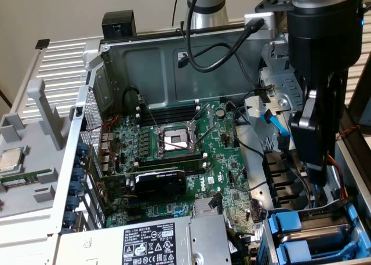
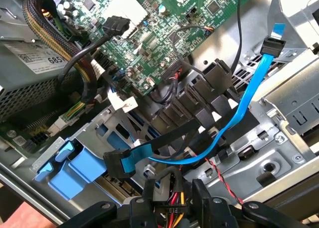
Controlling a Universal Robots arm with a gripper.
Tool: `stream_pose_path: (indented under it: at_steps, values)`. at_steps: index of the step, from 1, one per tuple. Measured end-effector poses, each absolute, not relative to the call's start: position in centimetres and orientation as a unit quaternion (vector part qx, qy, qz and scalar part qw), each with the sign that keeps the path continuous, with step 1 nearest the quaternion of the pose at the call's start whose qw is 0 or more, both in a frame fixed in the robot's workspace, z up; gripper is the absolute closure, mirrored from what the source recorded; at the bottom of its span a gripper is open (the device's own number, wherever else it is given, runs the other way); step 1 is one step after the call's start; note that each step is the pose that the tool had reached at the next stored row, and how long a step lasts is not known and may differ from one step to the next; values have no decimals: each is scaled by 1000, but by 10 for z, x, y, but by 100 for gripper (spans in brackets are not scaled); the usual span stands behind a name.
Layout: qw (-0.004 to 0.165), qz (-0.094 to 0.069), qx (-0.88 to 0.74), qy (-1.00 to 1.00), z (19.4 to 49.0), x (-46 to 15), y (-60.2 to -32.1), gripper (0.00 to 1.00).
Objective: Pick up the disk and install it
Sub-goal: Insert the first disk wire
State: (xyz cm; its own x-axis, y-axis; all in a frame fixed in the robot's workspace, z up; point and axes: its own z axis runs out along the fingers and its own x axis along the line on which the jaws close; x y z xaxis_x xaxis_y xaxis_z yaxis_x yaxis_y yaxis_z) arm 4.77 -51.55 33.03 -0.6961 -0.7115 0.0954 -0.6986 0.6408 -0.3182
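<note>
**Claw over the drive cage, disk seated in its bay**

We note the open computer case point(image 1: 174, 62) lying on its side, its inside facing up. The arm point(image 1: 322, 56) comes down from above at the exterior view's right. Its black wrist is close to vertical and reaches into the case's right-hand end, over the drive bays.

The green motherboard point(image 1: 191, 143) covers the middle of the case floor. The grey power supply point(image 1: 151, 242) with its white label sits along the near edge.

The metal drive cage point(image 2: 117, 120) lies directly under the wrist. The disk point(image 1: 285, 221) sits slid into this cage in its blue carrier, at the exterior view's lower right. A second blue carrier point(image 1: 295, 254) sits just below it. We cannot see its label from here.

A light-blue flat data cable point(image 2: 249, 98) loops across the cage, and its black end lies near the carrier fronts.

The gripper point(image 2: 174, 188) hangs low above the cage with its claw partly spread. A small black power plug point(image 2: 170, 208) with red, yellow and black wires sits between the fingers point(image 2: 204, 200). A slim gap shows on one side, so we do not read it as pinched.
</note>
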Motion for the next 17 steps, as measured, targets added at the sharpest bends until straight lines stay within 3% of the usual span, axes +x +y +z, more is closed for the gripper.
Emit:
stream_pose_path:
  at_steps: [7,17]
  values:
    - [20,-168,-389,906,333,47,-515,57]
    - [24,-170,-388,905,362,42,-515,57]
